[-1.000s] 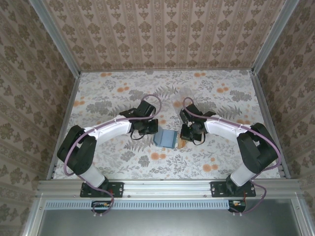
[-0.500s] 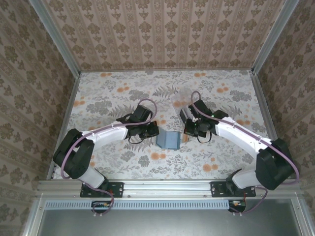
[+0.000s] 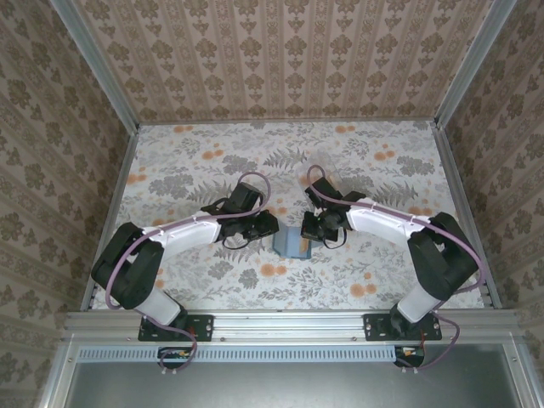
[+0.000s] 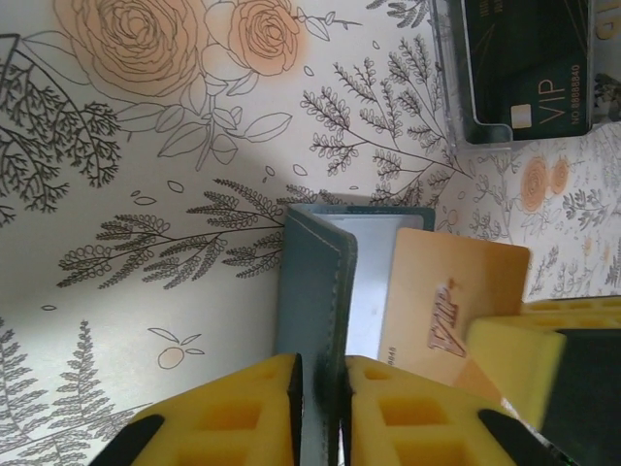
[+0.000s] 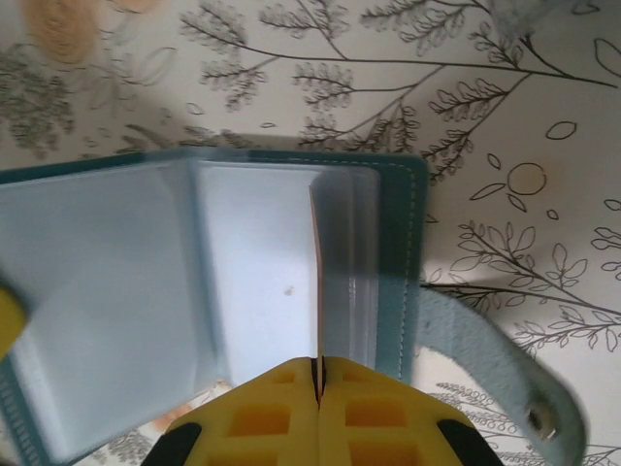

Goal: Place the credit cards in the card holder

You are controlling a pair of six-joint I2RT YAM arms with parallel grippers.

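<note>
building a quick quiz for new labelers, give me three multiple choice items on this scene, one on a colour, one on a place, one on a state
1. What colour is the cover of the card holder? A red B teal C black
2. Where is the dark VIP card? A in the clear tray B inside the card holder C under the card holder
3. How do the jaws of the right gripper stand? A wide open B shut on nothing C shut on the tan card

Key: 1 B, teal edges frame its pale pockets. 2 A, the left wrist view shows it in the tray, apart from the card holder. 3 C, the card sits edge-on between the closed jaws.
</note>
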